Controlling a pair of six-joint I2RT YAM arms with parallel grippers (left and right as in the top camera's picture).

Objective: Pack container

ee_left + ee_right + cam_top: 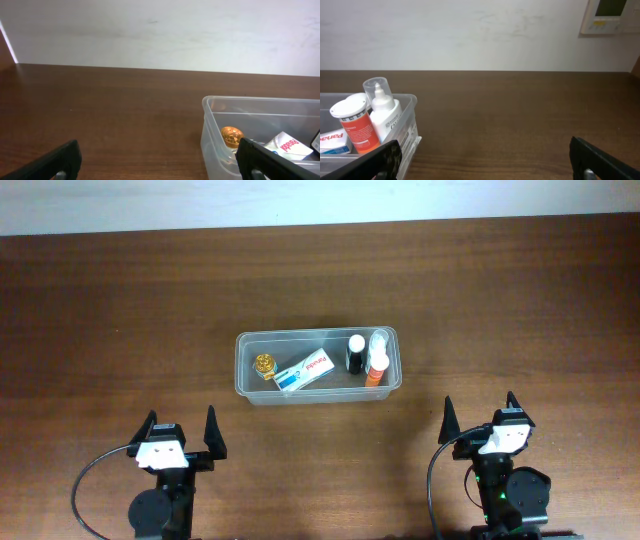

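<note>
The clear plastic container [317, 392] sits at the table's middle. Inside it are a gold-capped small jar [264, 365], a white and blue box [303, 371], a black bottle [355, 353], an orange bottle with a white cap [376, 368] and a clear-capped white bottle [379, 340]. My left gripper [180, 434] is open and empty, near the front edge, left of the container [212, 130]. My right gripper [480, 418] is open and empty, near the front edge, right of the container [407, 130]. The orange bottle [355, 125] and white bottle [384, 115] show in the right wrist view.
The dark wooden table [120, 330] runs to a white wall at the back [300, 200]. A wall panel [610, 15] shows at the top right of the right wrist view.
</note>
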